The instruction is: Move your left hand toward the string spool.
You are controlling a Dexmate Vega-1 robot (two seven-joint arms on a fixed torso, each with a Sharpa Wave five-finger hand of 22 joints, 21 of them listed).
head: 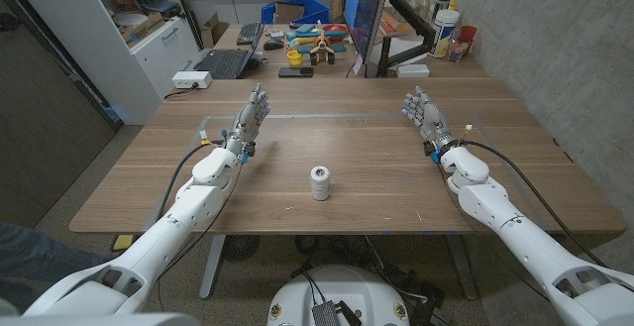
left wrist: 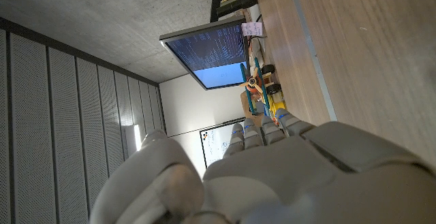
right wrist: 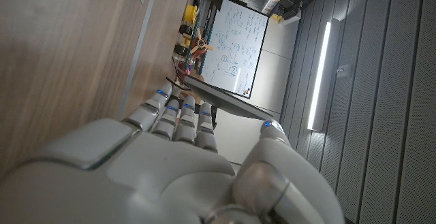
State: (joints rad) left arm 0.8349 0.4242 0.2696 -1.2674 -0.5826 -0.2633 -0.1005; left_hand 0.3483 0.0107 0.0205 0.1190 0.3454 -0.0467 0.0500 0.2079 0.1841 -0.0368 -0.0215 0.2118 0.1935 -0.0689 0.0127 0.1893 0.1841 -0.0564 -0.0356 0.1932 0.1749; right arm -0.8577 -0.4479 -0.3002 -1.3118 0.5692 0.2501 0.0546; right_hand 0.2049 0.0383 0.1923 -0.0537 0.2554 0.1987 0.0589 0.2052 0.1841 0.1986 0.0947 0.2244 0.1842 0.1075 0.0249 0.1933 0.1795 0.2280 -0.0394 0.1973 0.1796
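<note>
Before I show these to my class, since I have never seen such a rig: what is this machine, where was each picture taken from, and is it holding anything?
It is a robot with two white arms at a wooden table. The wide picture comes from a camera on its head, looking down. The other two come from cameras on its wrists, looking along the palm of each hand, so the room appears turned. The left hand and right hand hold nothing, fingers apart. Between them stands a small white string spool, touched by neither hand. Beyond the table are a laptop, a monitor and colourful clutter.

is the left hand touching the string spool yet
Apart. The head view shows the left hand raised at the far left of the table, with a wide stretch of bare wood between it and the string spool standing near the front edge.
</note>
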